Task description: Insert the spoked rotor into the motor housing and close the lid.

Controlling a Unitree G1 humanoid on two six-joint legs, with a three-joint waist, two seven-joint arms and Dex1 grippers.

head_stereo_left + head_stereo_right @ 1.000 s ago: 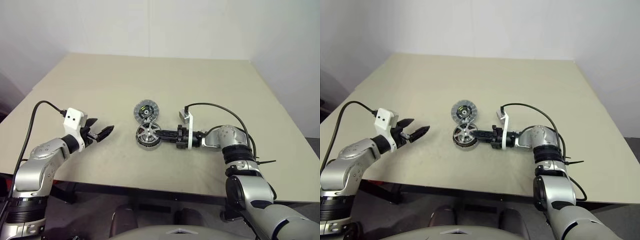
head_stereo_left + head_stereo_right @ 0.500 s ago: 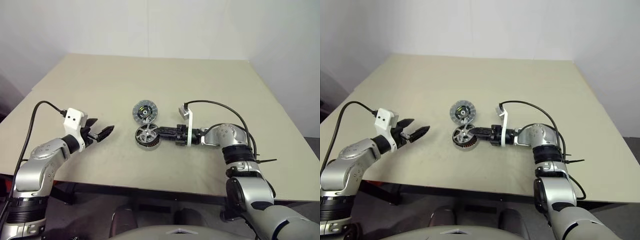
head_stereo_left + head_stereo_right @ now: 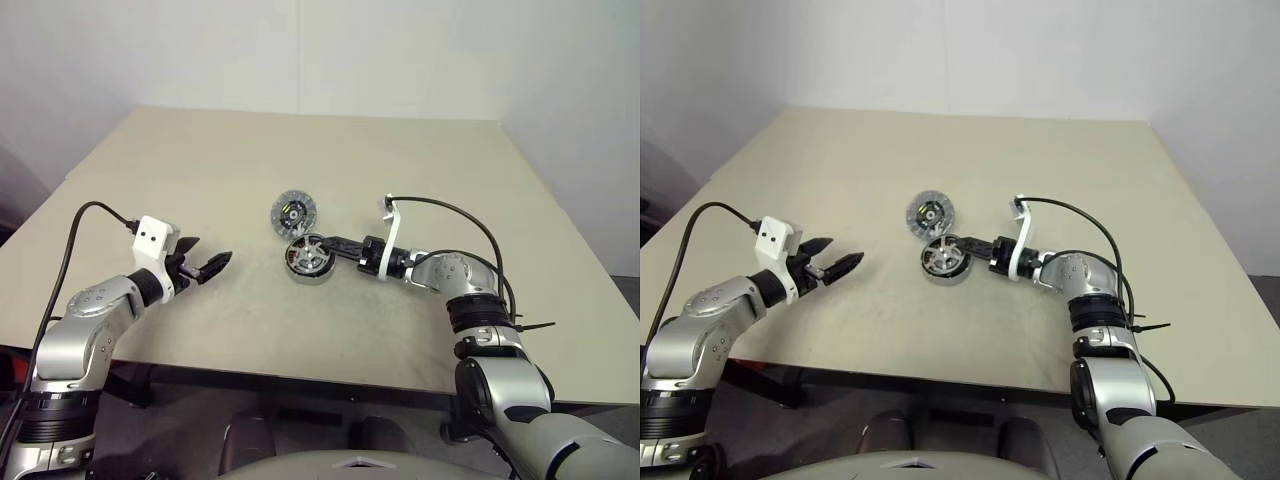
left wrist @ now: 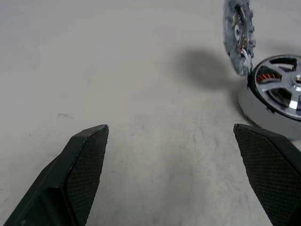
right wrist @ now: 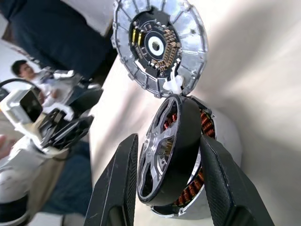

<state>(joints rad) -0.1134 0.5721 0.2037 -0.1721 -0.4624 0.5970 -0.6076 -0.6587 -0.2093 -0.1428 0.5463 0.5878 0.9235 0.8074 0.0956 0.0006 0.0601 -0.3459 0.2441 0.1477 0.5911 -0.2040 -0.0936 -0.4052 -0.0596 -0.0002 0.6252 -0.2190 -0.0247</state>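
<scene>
Moved: right gripper (image 5: 164, 188) has rolled its wrist and pushed further out over the table since a second ago, with the spoked rotor (image 5: 164, 150) still between its jaws, half tipped into the motor housing.
Also shifted: housing and lid have slid a bit back and to the right together; the two still touch at the rim.
Right jaws: clamped across the rotor's dark ring, one finger on each face.
Left jaws: left gripper (image 4: 174, 141) spread wide, holding nothing, hovering well off to the side of the parts.
Rotor feel: my guess is stiff metal, light, thin-rimmed and a bit slick. The magnets will probably yank it toward the copper windings, so it could snap in crooked.
Where to hold: on the ring edge like now, keeping off the spokes and hub.
Lid: on edge beside the housing, ribbed rim, not yet on.
</scene>
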